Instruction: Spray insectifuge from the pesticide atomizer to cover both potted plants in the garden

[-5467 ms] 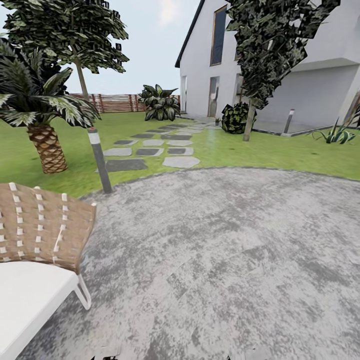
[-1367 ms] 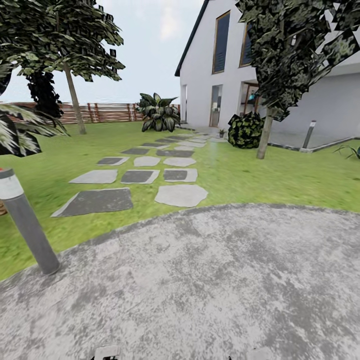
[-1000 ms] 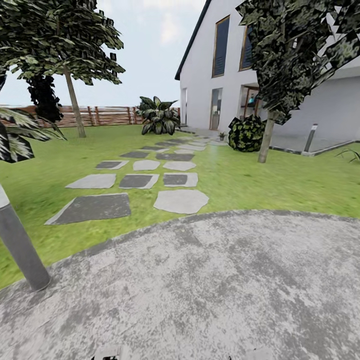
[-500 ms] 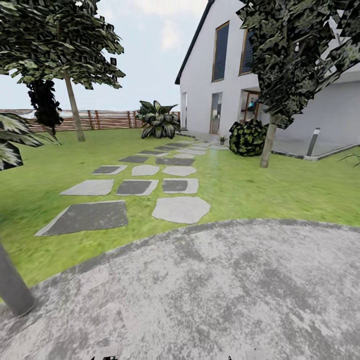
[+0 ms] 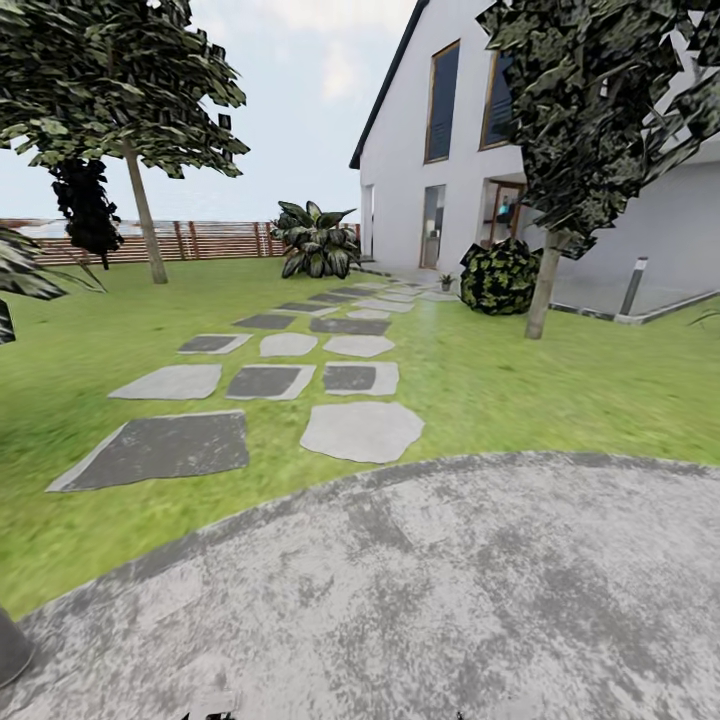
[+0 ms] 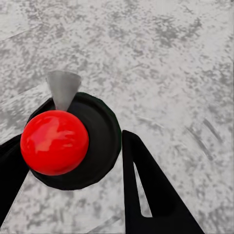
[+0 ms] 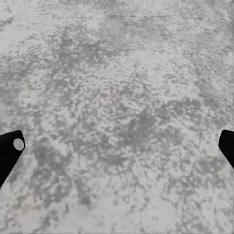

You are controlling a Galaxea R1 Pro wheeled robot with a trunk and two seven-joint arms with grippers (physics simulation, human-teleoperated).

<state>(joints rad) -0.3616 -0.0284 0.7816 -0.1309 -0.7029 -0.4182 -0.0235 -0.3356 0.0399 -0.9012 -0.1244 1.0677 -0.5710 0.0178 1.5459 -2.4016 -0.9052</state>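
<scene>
Pesticide atomizer sits between the fingers of my left gripper in the left wrist view. I see it end-on: a glossy red rounded top over a dark round body, with a pale grey cone sticking out past it. One dark finger lies against one side of the body and the other finger against the opposite side, so I read the left gripper as clamped on the bottle. Beyond the fingertips there is rough, mottled grey paving.

In the right wrist view, the right gripper has its two dark fingertips at opposite edges of the picture, spread wide with nothing between them. The same speckled grey paving lies beyond them.

In the head view, the paving forms a curved apron that meets the green lawn. Grey stepping stones lead across the lawn toward a white house. One potted plant stands far off near the house, beside a dark bush and a tree. A wooden slat fence closes the far side of the lawn.
</scene>
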